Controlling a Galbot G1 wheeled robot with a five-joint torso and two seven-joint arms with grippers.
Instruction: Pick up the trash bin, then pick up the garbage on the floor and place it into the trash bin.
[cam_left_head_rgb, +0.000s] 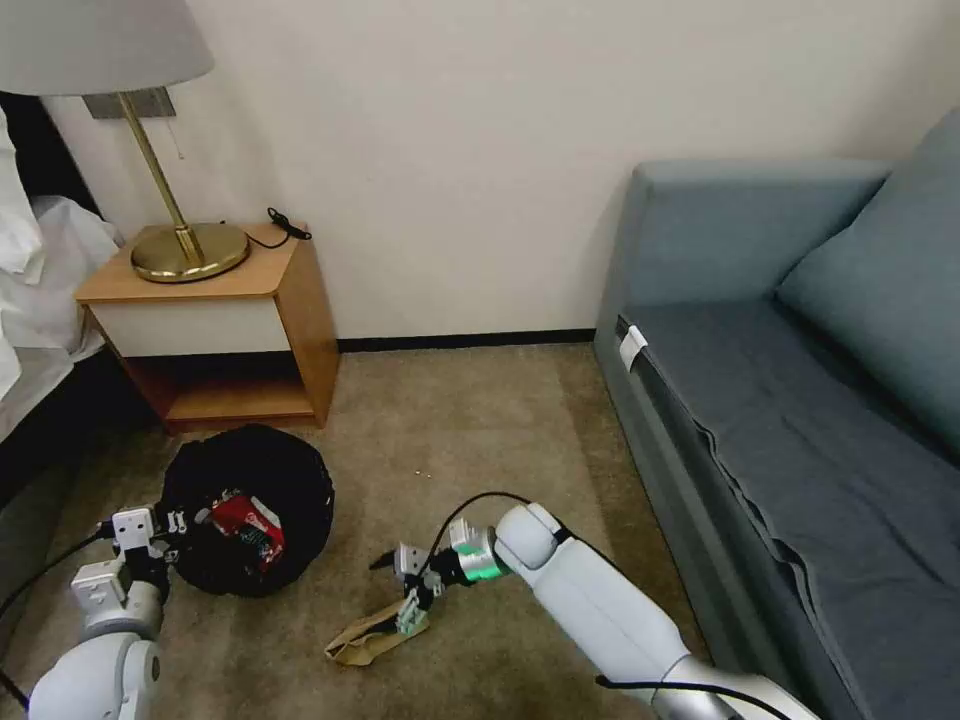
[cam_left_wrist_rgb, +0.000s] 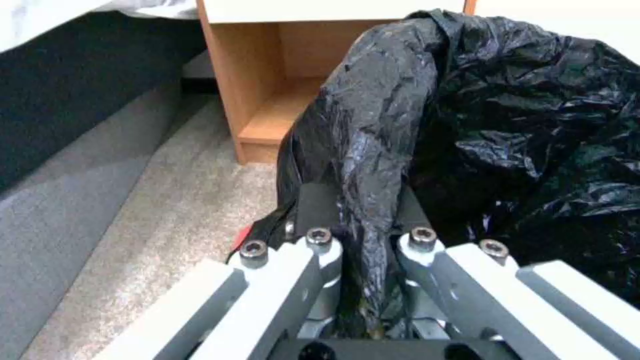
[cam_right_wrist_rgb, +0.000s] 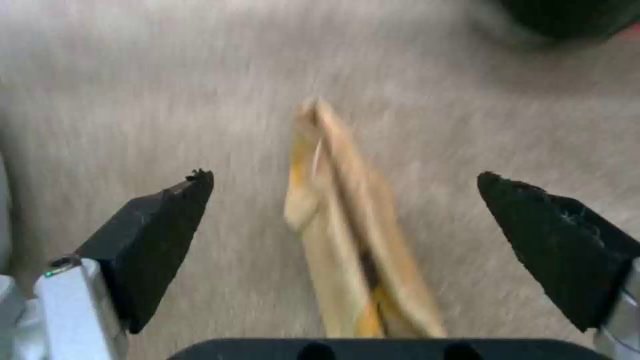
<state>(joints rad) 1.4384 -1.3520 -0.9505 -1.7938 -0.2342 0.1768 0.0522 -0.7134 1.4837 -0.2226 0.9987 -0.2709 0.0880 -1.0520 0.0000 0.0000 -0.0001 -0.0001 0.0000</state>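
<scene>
The left tool (cam_left_head_rgb: 165, 535) is pinched on the near rim of the small round trash bin (cam_left_head_rgb: 250, 500), which is lined with a crinkled black plastic bag folded over its edge; in the left wrist view its two fingers (cam_left_wrist_rgb: 320, 210) press a fold of that black bag (cam_left_wrist_rgb: 373, 150) between them. The bin sits low over the beige carpeted floor (cam_left_head_rgb: 450, 420), just in front of the wooden bedside table (cam_left_head_rgb: 215, 330) that carries a brass lamp (cam_left_head_rgb: 185, 245). Inside the bin lies a red snack packet (cam_left_head_rgb: 250, 525). To the right of the bin, on the carpet, lies a crumpled tan paper bag (cam_left_head_rgb: 375, 635), flattened and stretched out lengthwise. The right tool (cam_left_head_rgb: 405, 585) reaches down from the white right arm to the bag's upper end, and in the head view it sits directly over that end. In the right wrist view the two black fingertips (cam_right_wrist_rgb: 167, 225) are spread wide apart, and the tan bag (cam_right_wrist_rgb: 353, 240) lies in the gap between them, running along the middle and touching neither tip. The grey-blue fabric sofa (cam_left_head_rgb: 800, 400) stands along the right side of the room, well apart from the bag.
</scene>
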